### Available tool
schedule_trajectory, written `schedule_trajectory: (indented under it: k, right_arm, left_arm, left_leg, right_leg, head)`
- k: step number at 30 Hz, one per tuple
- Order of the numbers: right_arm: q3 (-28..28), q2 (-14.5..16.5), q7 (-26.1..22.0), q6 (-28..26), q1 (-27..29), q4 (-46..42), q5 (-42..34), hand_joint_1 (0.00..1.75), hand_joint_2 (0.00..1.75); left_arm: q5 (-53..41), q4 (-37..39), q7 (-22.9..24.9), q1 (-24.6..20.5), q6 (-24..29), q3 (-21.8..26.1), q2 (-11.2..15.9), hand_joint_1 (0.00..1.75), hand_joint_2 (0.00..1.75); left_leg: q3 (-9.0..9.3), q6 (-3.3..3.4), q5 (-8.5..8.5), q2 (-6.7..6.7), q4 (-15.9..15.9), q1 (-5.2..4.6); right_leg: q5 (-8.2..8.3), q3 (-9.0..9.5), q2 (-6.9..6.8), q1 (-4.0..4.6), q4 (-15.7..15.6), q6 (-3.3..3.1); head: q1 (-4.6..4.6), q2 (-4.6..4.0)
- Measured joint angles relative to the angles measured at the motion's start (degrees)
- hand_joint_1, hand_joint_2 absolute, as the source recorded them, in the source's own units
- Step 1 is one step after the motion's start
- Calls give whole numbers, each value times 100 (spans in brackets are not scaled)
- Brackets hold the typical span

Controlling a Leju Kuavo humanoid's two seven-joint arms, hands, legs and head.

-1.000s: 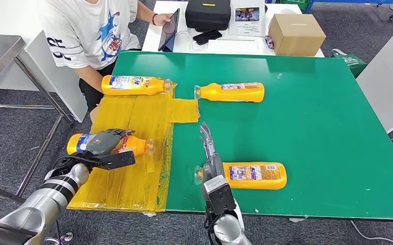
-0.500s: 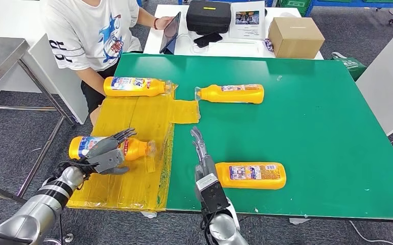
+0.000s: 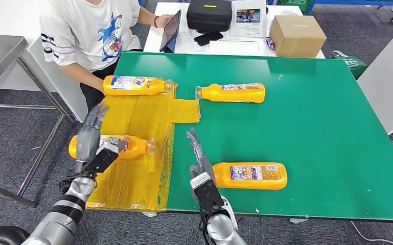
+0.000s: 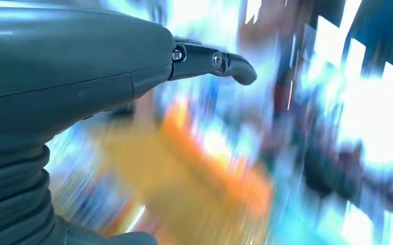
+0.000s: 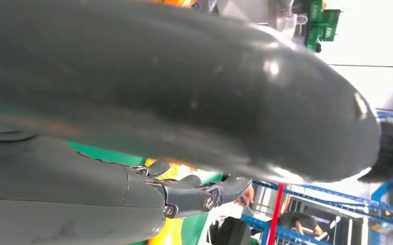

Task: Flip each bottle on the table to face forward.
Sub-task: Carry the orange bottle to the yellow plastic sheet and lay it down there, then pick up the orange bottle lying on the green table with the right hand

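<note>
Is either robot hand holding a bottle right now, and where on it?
Neither. The left hand is raised over the near-left bottle, fingers straight; the right hand is held open beside another bottle.

Grey carpet (image 3: 10, 132), white desk (image 3: 220, 47)

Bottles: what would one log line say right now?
bottles: four lying flat | left hand: open over near-left bottle | right hand: open beside near-right bottle
</note>
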Motion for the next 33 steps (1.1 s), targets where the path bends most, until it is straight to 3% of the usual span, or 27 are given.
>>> schedule_trajectory:
  k: [3, 10, 14, 18, 25, 29, 33]
  right_arm:
    - [81, -21, 72, -55, -29, 69, 106, 0, 0]
    - [165, -50, 142, -109, -52, 192, 233, 0, 0]
    - [202, -196, 508, -225, -51, 156, 716, 0, 175]
    - [132, -636, 1138, -100, 10, -197, 1397, 0, 175]
    - [8, -997, 1364, 14, 110, -620, 1726, 0, 175]
    - [-127, -1365, 1991, 86, 290, -1040, 2413, 0, 175]
    - [-396, -1852, 2416, 497, 626, -1636, 2887, 0, 175]
  left_arm:
    - [-59, -522, -193, 11, 657, 455, -355, 0, 175]
    - [115, -1159, -235, 31, 728, 1007, -780, 0, 175]
    - [854, -1482, -236, 185, 724, 1058, -888, 0, 175]
    - [1478, -1725, -241, 478, 606, 1047, -906, 0, 175]
    - [1646, -1921, -235, 709, 450, 1024, -906, 0, 175]
    - [1999, -1946, 72, 962, -337, 1026, -919, 0, 175]
    - [2153, -1943, 344, 1390, -1138, 1030, -976, 0, 175]
  left_leg:
    - [-4, 0, -1, 2, 0, 0]
    - [-20, -1, -1, 4, 0, 2]
    - [-20, -1, -1, 7, 0, 1]
    - [-24, 1, -2, 5, 0, -3]
    - [-27, 2, -4, 5, 1, -3]
    - [-27, 2, -5, 4, 1, -3]
    - [-30, 8, -15, 7, 1, -9]
  right_leg:
    - [0, -5, 1, 0, 0, 1]
    - [-1, -24, 1, 2, 1, 0]
    - [-1, -25, 2, 1, 0, 0]
    - [-1, -25, 2, -1, -8, 1]
    - [0, -27, 2, 0, -11, 1]
    - [-1, -27, 2, -1, -12, 2]
    - [-2, -31, 2, -7, -15, 4]
  head:
    - [-1, 0]
    - [-3, 0]
    - [-4, 0]
    - [-1, 0]
    - [-4, 0]
    - [-4, 0]
    - [-4, 0]
